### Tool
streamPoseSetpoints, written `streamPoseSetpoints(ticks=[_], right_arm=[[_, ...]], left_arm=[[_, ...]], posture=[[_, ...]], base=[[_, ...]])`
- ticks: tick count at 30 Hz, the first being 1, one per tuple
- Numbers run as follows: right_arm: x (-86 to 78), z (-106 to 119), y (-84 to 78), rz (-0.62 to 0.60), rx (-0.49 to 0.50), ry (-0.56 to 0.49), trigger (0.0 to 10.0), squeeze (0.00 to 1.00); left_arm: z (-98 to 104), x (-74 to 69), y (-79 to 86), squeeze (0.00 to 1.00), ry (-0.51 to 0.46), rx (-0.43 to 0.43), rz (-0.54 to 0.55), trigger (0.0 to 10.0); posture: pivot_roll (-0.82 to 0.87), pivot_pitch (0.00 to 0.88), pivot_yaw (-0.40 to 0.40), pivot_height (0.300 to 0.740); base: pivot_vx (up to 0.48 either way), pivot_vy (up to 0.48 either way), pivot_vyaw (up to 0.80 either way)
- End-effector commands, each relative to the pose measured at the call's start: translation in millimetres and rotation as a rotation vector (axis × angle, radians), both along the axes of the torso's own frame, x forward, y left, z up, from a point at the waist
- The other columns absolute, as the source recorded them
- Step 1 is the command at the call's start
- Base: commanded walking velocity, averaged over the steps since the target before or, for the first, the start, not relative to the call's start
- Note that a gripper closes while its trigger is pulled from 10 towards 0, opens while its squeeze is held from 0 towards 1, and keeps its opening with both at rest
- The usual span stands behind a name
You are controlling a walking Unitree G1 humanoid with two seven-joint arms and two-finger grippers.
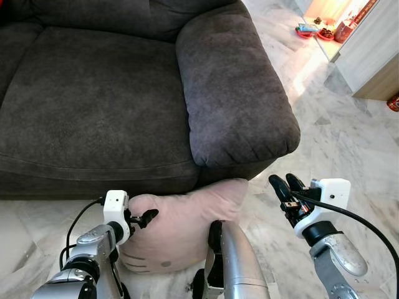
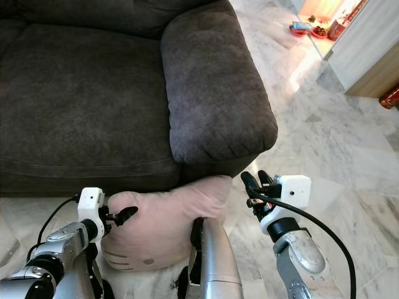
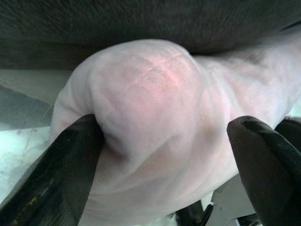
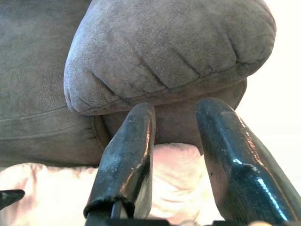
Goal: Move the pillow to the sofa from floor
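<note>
A pale pink pillow (image 1: 181,230) lies on the marble floor against the front of the dark grey sofa (image 1: 93,93), partly tucked under its armrest (image 1: 237,93). My left gripper (image 1: 146,218) is at the pillow's left end and is open. In the left wrist view its fingers (image 3: 70,165) straddle a bulge of the pillow (image 3: 155,108), and one presses into the fabric. My right gripper (image 1: 285,184) hovers just right of the pillow's right corner, below the armrest. It is open by a narrow gap and holds nothing. The right wrist view looks past it at the armrest (image 4: 169,56) and the pillow (image 4: 174,188).
A silver part of my own body (image 1: 234,261) covers the pillow's near edge. Open marble floor (image 1: 349,143) stretches to the right. A wooden cabinet (image 1: 374,50) stands at the far right with red dishes (image 1: 315,30) beside it. A red can (image 1: 393,101) sits at the right edge.
</note>
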State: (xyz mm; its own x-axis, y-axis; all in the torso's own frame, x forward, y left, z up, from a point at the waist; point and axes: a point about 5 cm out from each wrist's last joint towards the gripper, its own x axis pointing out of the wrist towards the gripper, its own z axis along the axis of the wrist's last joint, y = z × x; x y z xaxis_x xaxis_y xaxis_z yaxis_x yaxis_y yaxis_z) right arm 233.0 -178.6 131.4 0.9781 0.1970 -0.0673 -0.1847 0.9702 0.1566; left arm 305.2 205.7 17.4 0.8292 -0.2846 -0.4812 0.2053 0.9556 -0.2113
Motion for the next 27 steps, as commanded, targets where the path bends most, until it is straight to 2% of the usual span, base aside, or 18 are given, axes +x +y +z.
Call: streamPoseSetpoints(ticks=[1,4,5,7,9,17,18,19,20,27], right_arm=[[-5.4,2.7,-9.7,-0.027,-0.013,0.008,10.0,0.0],[-6.3,3.1,-10.4,-0.028,-0.015,0.011,10.0,0.0],[-6.8,3.0,-11.0,-0.028,-0.018,0.015,10.0,0.0],[-7.0,3.1,-11.1,-0.028,-0.018,0.016,10.0,0.0],[-7.9,2.6,-11.9,-0.028,-0.021,0.021,10.0,0.0],[-8.9,4.4,-13.1,-0.026,-0.026,0.025,10.0,0.0],[-8.8,4.6,-13.1,-0.025,-0.026,0.026,10.0,0.0],[-8.8,4.6,-13.1,-0.025,-0.026,0.026,10.0,0.0],[-8.6,4.7,-13.3,-0.025,-0.027,0.026,10.0,0.0],[-5.3,7.3,-15.4,-0.025,-0.033,0.019,10.0,0.0]], left_arm=[[-15.0,-11.2,-5.6,0.0,0.067,0.052,-0.02,10.0],[-17.0,-12.2,-3.5,0.0,0.082,0.087,-0.002,10.0],[-18.9,-13.1,0.0,0.0,0.102,0.138,0.027,10.0],[-19.3,-13.3,0.9,0.0,0.106,0.15,0.034,10.0],[-19.9,-13.8,7.8,0.0,0.12,0.181,0.106,10.0],[-16.3,-12.0,19.1,0.0,0.086,0.265,0.215,10.0],[-15.3,-11.1,19.6,0.0,0.077,0.272,0.23,4.5],[-15.3,-11.1,19.6,0.0,0.077,0.272,0.23,4.5],[-14.0,-10.0,19.8,0.0,0.063,0.28,0.241,0.0],[-11.6,-7.6,18.2,0.0,0.037,0.271,0.26,0.0]], posture=[[-0.17,0.251,-0.26,0.513],[-0.17,0.253,-0.263,0.513],[-0.17,0.254,-0.264,0.513],[-0.17,0.254,-0.264,0.513],[-0.18,0.251,-0.269,0.513],[-0.18,0.247,-0.278,0.513],[-0.18,0.245,-0.28,0.513],[-0.18,0.245,-0.28,0.513],[-0.18,0.241,-0.281,0.513],[-0.19,0.223,-0.283,0.513]], base=[[0.0,0.0,0.0],[0.0,0.0,0.0],[0.0,0.0,0.0],[0.0,0.0,0.0],[0.0,0.0,0.0],[0.0,0.0,0.0],[0.0,0.0,0.0],[0.0,0.0,0.0],[0.0,0.0,0.0],[0.0,0.0,0.0]])
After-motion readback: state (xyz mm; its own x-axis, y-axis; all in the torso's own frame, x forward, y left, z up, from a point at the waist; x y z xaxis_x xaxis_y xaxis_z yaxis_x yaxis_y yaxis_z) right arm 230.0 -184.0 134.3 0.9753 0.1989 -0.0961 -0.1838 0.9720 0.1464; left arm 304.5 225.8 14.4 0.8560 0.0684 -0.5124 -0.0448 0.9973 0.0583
